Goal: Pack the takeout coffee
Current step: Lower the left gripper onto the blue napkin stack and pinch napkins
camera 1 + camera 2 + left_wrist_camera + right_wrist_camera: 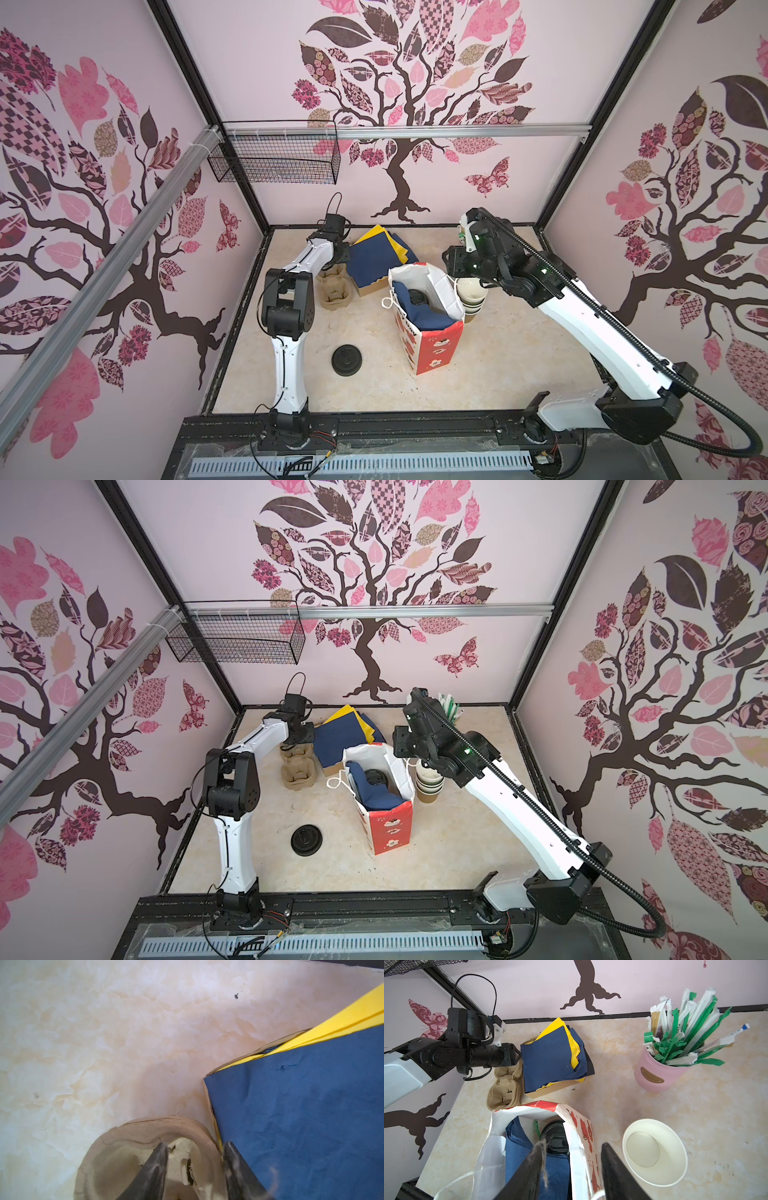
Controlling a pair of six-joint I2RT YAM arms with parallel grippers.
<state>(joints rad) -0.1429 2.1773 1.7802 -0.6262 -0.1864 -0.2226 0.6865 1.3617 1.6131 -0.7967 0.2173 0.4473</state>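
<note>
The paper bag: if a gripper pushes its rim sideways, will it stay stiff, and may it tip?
The bag probably gives way: its thin paper mouth bows and creases. It seems fairly light, with only a napkin and one lidded cup showing inside, so it may slide. Standing tall on a narrow base, it could tip if pushed high.

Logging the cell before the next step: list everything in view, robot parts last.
paper bag: one, white, red base, table centre.
lidded cup: one visible, black lid, inside the bag.
blue napkin: one, inside the bag.
loose lid: one, black, table left of bag.
nested cups: one stack, white insides, right of bag.
pulp carriers: one stack, tan, left of napkin box.
napkin box: one, cardboard, navy and yellow napkins, behind bag.
pink cup: one, back right, holding green-and-white wrapped straws.
wire basket: one, black, hung high at rear left.
left gripper: astride the carriers' rim, grip unclear.
right gripper: open, above the bag's rim.
</note>
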